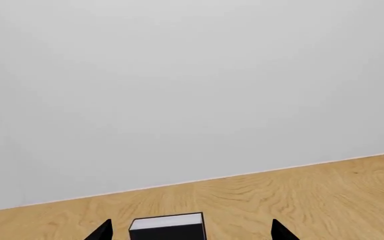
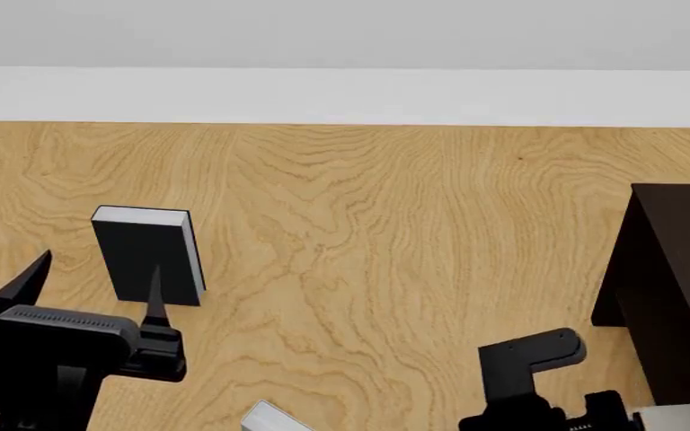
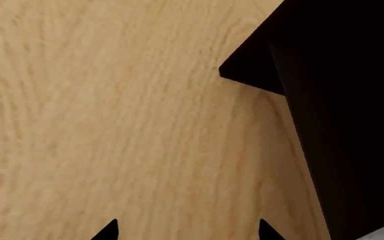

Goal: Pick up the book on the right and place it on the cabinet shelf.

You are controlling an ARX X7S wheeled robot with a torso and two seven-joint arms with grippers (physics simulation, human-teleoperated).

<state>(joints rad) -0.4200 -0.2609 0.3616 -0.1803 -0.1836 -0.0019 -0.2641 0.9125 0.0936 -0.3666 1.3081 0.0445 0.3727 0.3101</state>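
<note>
Left gripper (image 2: pixel 93 283): jaws wide apart, empty, black book (image 2: pixel 147 254) just beyond tips. Right gripper (image 3: pixel 185 231): jaws spread, nothing between, above bare table (image 3: pixel 112 125) beside dark cabinet (image 2: pixel 675 296). Grey book: cannot tell where.

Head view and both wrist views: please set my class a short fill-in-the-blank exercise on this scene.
1. The black-covered book with white page edges stands ___ on the light wooden tabletop.
2. The very dark brown boxy cabinet sits at the robot's ___ side.
3. The left pincer is ___.

Missing words: upright; right; open
</note>
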